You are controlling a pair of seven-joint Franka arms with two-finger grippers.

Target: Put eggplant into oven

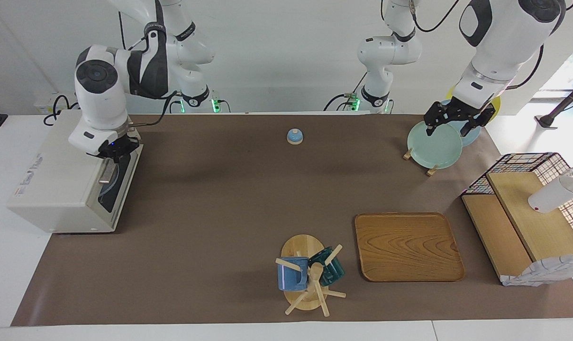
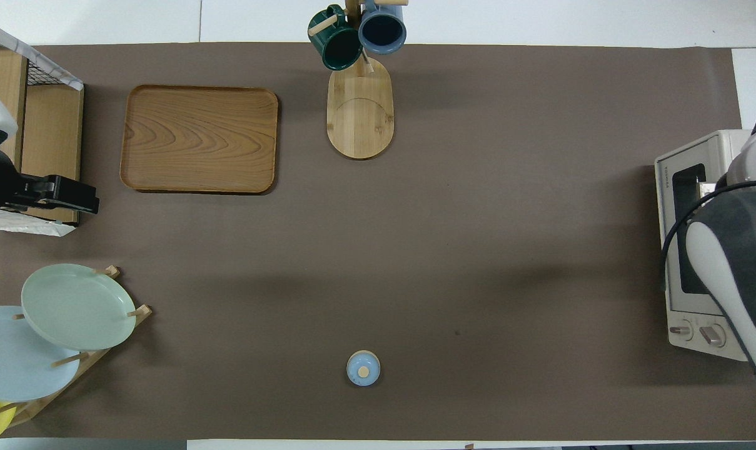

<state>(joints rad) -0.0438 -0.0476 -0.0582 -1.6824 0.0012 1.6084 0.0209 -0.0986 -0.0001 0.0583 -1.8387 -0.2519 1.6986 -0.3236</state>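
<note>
Eggplant shows in neither view, so no bearing or long axis runs from the right gripper (image 1: 114,151), fingers clenched by the handle (image 1: 107,173) of the shut oven (image 1: 54,180) at the bench's (image 1: 220,213) 9 o'clock in the facing view, nor from the waiting left gripper (image 1: 450,127), fingers released over the plates (image 1: 433,144) at 2 o'clock.

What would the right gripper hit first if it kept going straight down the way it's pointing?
Most likely the oven's door handle. The right gripper, shut, points down at the front top edge of the oven, just above that handle; how close it is, I can't tell.
</note>
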